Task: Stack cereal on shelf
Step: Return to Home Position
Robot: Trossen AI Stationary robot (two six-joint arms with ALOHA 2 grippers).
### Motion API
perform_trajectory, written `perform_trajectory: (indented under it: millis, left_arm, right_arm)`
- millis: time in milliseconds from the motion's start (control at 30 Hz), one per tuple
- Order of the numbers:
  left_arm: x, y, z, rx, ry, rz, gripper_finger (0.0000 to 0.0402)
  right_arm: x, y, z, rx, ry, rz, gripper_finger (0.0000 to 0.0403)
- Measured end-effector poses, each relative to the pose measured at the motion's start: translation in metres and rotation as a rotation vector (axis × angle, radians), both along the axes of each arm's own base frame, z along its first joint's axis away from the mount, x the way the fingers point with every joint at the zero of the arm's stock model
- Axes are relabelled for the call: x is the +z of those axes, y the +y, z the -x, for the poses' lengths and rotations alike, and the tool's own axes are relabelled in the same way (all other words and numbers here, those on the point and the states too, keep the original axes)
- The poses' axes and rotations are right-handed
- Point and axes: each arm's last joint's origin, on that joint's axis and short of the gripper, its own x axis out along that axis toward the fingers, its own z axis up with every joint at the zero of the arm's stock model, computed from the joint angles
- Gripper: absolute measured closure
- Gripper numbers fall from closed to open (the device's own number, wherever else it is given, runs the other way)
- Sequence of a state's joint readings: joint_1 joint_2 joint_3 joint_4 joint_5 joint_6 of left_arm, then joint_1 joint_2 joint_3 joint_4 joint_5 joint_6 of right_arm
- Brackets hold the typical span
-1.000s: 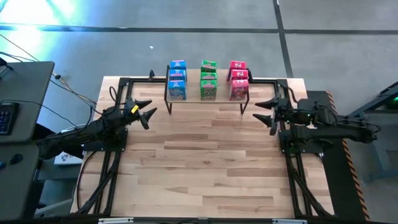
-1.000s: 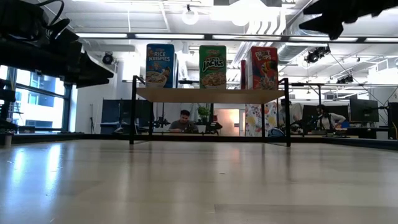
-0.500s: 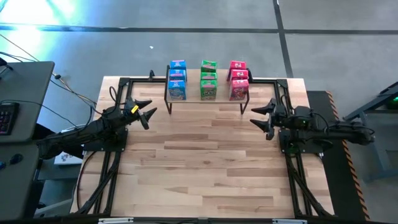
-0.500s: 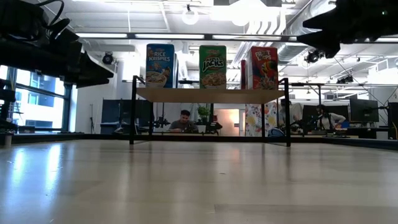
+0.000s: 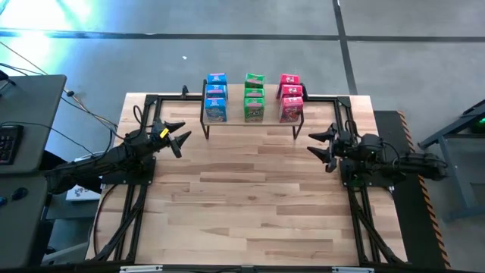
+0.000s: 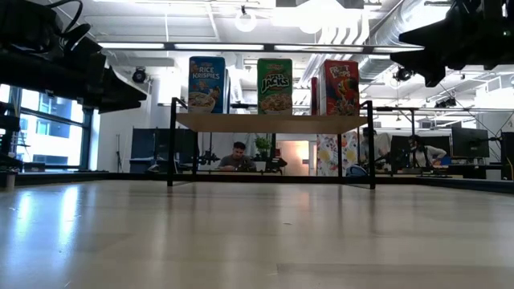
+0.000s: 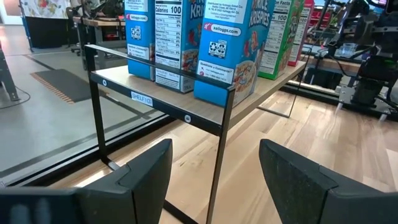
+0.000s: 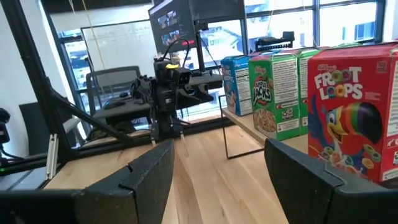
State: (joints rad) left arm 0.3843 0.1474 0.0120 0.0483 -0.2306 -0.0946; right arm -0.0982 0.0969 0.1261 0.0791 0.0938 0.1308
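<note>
The shelf [image 5: 252, 120] is a light plank on thin black legs at the table's far edge. On it the cereal boxes stand upright in three rows: blue [image 5: 216, 97], green [image 5: 254, 97], pink-red [image 5: 290, 97]. They also show as blue [image 6: 207, 84], green [image 6: 275, 86] and pink-red [image 6: 340, 87] in the low view. My left gripper [image 5: 180, 136] hovers open near the shelf's left end, over the table's left side. My right gripper [image 5: 322, 144] hovers open near the shelf's right end. Both are empty.
Bare wooden tabletop [image 5: 250, 205] stretches in front of the shelf. Black arm mounts run along the left [image 5: 136, 197] and right [image 5: 360, 205] table edges. People sit at desks in the room behind [image 6: 238, 157].
My right gripper has sunk a little lower, still near the shelf's right end; it stays open. The left arm and the boxes have kept still.
</note>
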Motion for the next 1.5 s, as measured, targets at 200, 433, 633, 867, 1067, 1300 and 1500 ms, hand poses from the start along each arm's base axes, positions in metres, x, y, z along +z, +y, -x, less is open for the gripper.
perform_trajectory:
  millis: [200, 433, 633, 867, 1067, 1300, 1500]
  left_arm:
    - [0.0, 0.0, 0.0, 0.0, 0.001, 0.0, 0.0169]
    - [0.0, 0.0, 0.0, 0.0, 0.0, 0.0, 0.0169]
    - [0.0, 0.0, 0.0, 0.0, 0.0, -0.001, 0.0169]
    - [0.0, 0.0, 0.0, 0.0, 0.0, -0.001, 0.0169]
    - [0.0, 0.0, 0.0, 0.0, 0.0, -0.001, 0.0169]
    - [0.0, 0.0, 0.0, 0.0, 0.0, -0.001, 0.0169]
    - [0.0, 0.0, 0.0, 0.0, 0.0, -0.001, 0.0169]
  right_arm:
    - [-0.005, 0.0, 0.002, 0.0, 0.012, -0.001, 0.016]
    - [-0.01, 0.0, 0.002, 0.002, 0.058, -0.03, 0.016]
    - [-0.011, 0.002, 0.002, 0.061, 0.069, -0.052, 0.016]
    - [-0.016, 0.003, 0.002, 0.098, 0.118, -0.078, 0.016]
    - [-0.016, 0.003, 0.002, 0.104, 0.124, -0.046, 0.016]
    - [-0.017, 0.003, 0.002, 0.105, 0.132, -0.059, 0.016]
    - [-0.017, 0.003, 0.002, 0.104, 0.133, -0.057, 0.016]
